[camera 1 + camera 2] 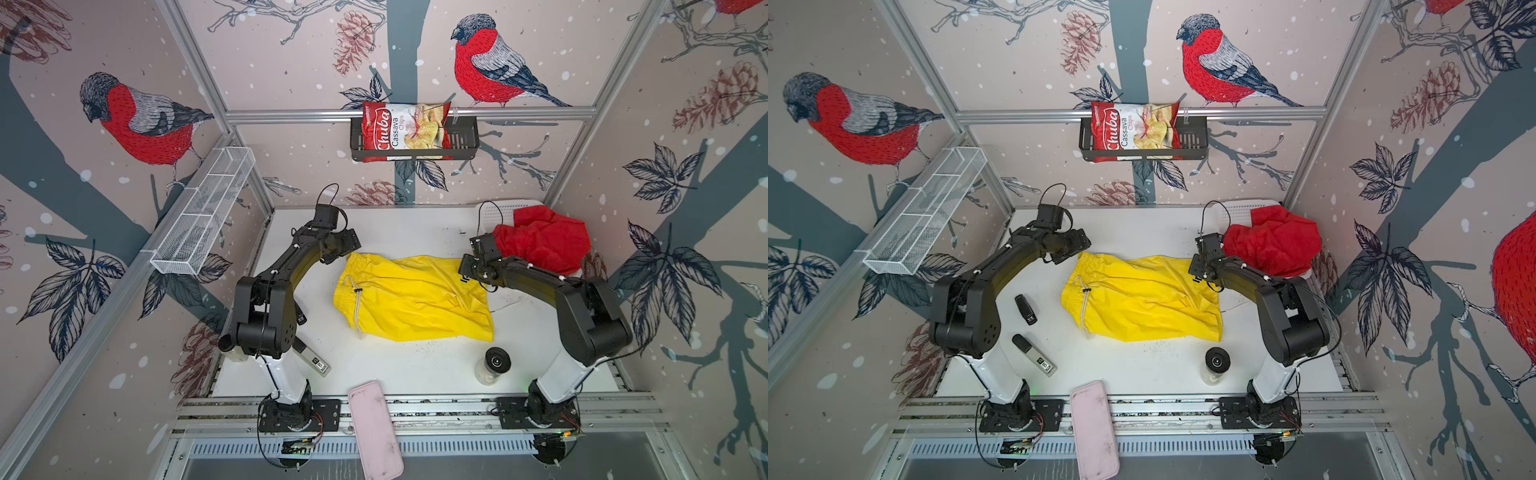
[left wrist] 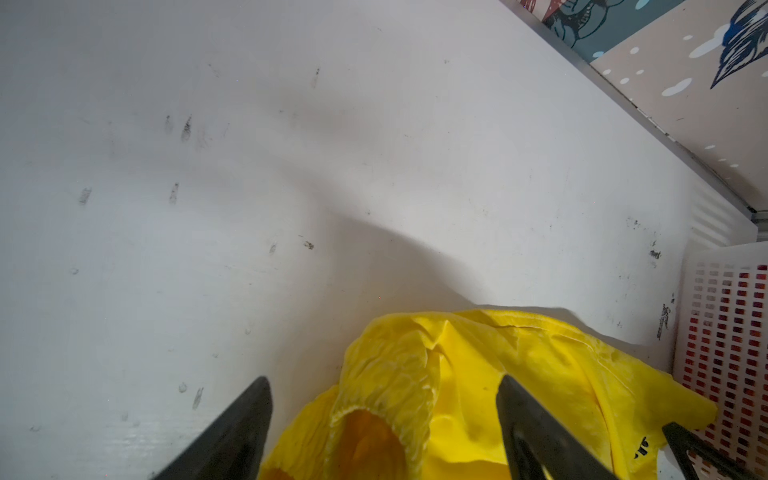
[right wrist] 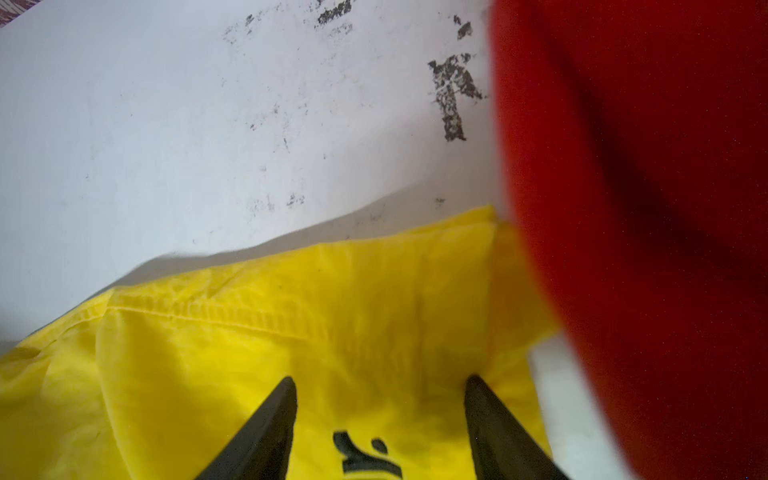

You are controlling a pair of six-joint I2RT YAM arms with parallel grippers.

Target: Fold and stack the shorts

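1 yellow shorts [image 1: 415, 299], 1 red shorts [image 1: 544, 241]; left gripper [image 2: 384, 380], right gripper [image 3: 381, 379]: jaws apart, empty.

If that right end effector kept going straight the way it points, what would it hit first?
Probably the yellow shorts: the right end effector hangs open just over that fabric, by the dark logo. The red shorts sit off to the side. Depth is hard to judge.

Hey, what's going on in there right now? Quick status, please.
Left gripper open at the yellow shorts' waistband, right gripper open at the logo end. Red shorts heaped on the white basket, unstacked. Black-lidded jar close by, not touching.
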